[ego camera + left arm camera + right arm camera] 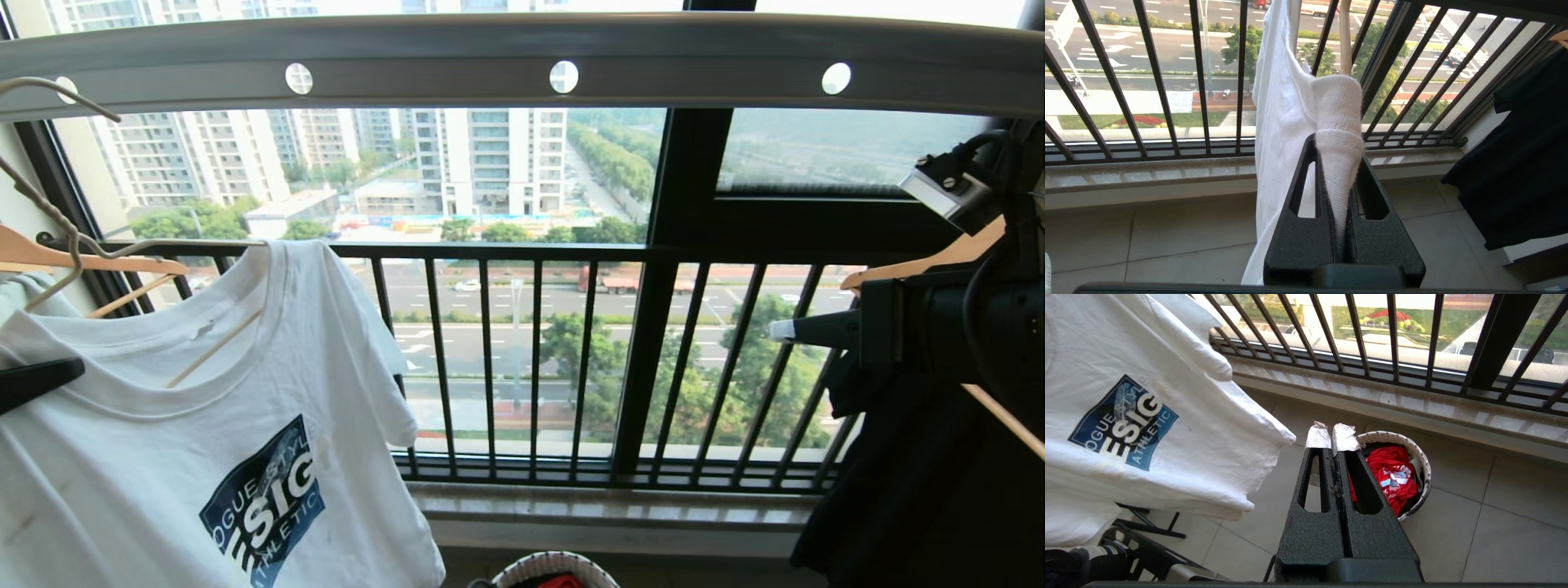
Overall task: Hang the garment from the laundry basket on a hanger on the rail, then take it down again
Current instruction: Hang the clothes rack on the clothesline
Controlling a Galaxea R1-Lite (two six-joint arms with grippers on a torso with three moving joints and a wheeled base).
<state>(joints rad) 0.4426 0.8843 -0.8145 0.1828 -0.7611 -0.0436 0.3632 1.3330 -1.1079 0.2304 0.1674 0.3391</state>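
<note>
I have the left gripper [1345, 171] clamped on a bunched fold of the white short-sleeved T-shirt with the dark blue chest logo [245, 457], which hangs at the left, draped on the thin cream-white wire hanger [61, 220] below the long grey-white rail with round holes [522, 77]. My right gripper [1334, 437] is closed on nothing, held well above the small round white woven laundry basket [1419, 457] near the floor. The shirt looks light, soft and limp, so I judge it will sag and slide; the ribbed collar or shoulder seam seems the firmest hold.
</note>
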